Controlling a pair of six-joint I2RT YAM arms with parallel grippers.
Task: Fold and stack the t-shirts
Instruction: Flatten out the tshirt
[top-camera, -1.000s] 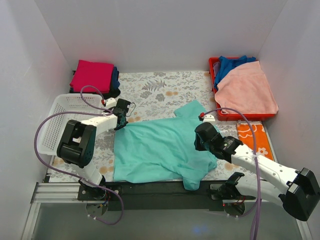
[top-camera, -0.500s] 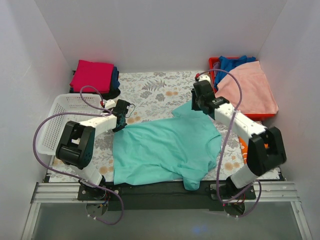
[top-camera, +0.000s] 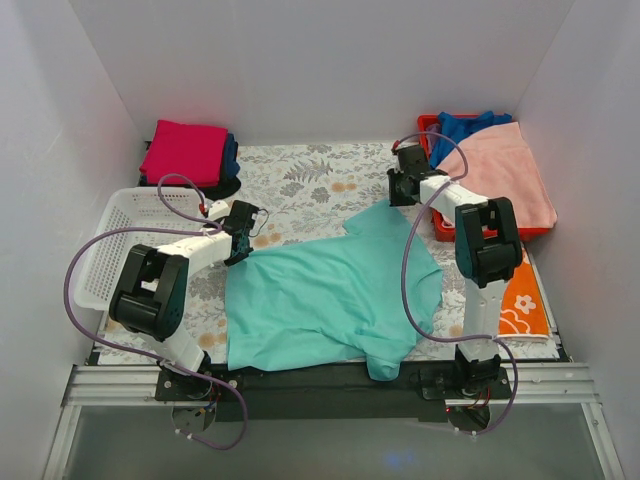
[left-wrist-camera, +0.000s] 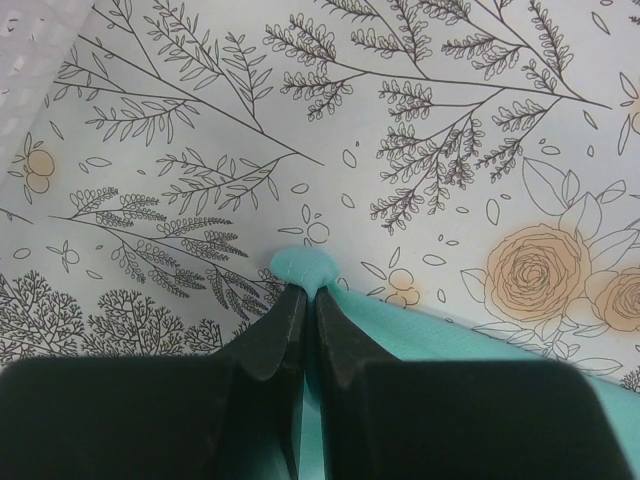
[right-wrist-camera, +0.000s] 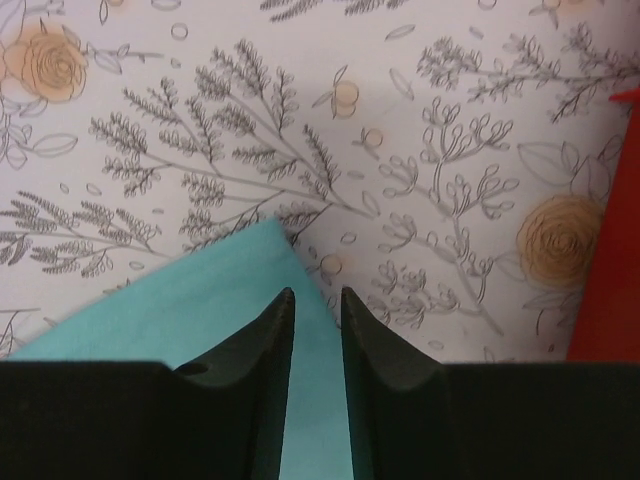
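left claw (left-wrist-camera: 303, 296) pinched shut; right claw (right-wrist-camera: 313, 296) slightly parted, reaching far forward

The spread t-shirt (top-camera: 330, 300) lies on the table (top-camera: 310, 180) toward its near edge, with the left gripper (top-camera: 243, 240) at its far-left corner and the right gripper (top-camera: 400, 190) over its far-right tip, near the tray (top-camera: 500, 234). A folded stack of t-shirts (top-camera: 185, 152) sits in the far-left corner, a basket (top-camera: 120, 215) before it along the left edge; the tray fills the far-right corner with loose clothes (top-camera: 500, 180) in it, a mat (top-camera: 520, 300) before it along the right edge
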